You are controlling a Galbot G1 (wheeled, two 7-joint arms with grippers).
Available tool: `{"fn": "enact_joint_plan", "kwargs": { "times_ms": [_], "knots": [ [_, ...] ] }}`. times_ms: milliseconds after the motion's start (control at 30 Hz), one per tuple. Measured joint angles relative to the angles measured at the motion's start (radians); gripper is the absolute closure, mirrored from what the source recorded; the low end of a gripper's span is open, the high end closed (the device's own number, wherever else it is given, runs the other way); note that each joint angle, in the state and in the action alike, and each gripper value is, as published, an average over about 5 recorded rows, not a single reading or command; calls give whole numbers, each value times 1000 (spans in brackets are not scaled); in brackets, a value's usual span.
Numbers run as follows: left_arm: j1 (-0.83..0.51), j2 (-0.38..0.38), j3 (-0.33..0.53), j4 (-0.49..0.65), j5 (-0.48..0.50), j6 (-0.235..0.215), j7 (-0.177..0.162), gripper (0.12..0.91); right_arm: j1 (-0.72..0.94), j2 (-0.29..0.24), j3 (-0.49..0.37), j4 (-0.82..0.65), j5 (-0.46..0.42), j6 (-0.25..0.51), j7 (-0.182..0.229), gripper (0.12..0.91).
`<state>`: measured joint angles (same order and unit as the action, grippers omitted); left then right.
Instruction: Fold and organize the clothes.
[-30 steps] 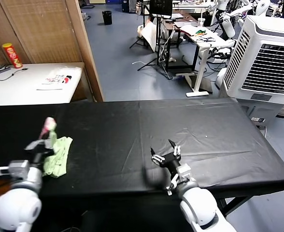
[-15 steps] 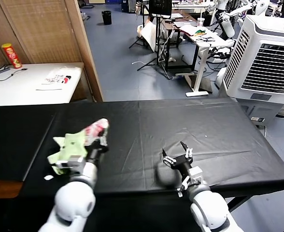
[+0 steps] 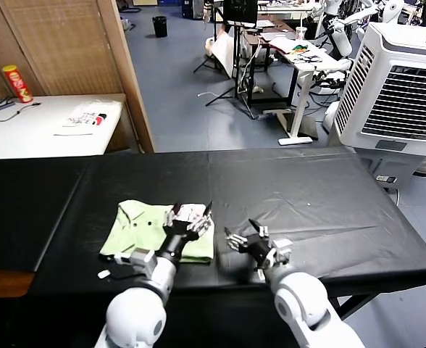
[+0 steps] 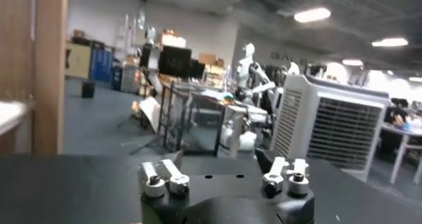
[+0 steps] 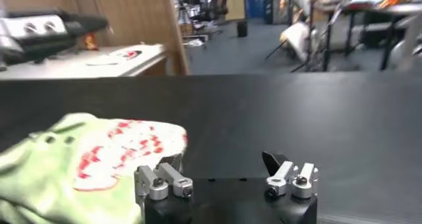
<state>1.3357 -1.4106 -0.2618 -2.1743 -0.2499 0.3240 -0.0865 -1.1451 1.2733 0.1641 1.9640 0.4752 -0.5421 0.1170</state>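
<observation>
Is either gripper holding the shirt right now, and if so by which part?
Nothing is held. The left gripper is open above the shirt at its printed end; the right gripper is open beside it.

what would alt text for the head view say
A pale green shirt with a red-pink print lies on the black table; the left claw is open above its right edge. The right claw is open beside it.

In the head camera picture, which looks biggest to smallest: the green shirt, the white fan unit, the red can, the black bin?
1. White fan unit, though it stands nearer than the bin.
2. Green shirt.
3. Red can.
4. Black bin.
</observation>
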Motion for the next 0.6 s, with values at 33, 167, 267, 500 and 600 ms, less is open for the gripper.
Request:
{"fn": "enact_joint_plan", "kwargs": {
  "times_ms": [33, 167, 267, 500, 600],
  "knots": [
    [6, 4, -10, -5, 1, -5, -1, 244, 17, 9, -11, -15, 20, -3, 3, 227],
    [36, 17, -62, -20, 5, -25, -6, 233, 98, 57, -51, -105, 87, -6, 17, 227],
    [65, 22, -103, -31, 5, -39, -9, 232, 159, 97, -63, -180, 140, -13, 40, 227],
    [130, 22, -178, -45, 5, -66, -20, 232, 233, 155, -68, -297, 236, -10, 56, 229],
    [149, 16, -195, -48, 8, -77, -25, 232, 247, 165, -65, -324, 274, -9, 55, 279]
  ]
}}
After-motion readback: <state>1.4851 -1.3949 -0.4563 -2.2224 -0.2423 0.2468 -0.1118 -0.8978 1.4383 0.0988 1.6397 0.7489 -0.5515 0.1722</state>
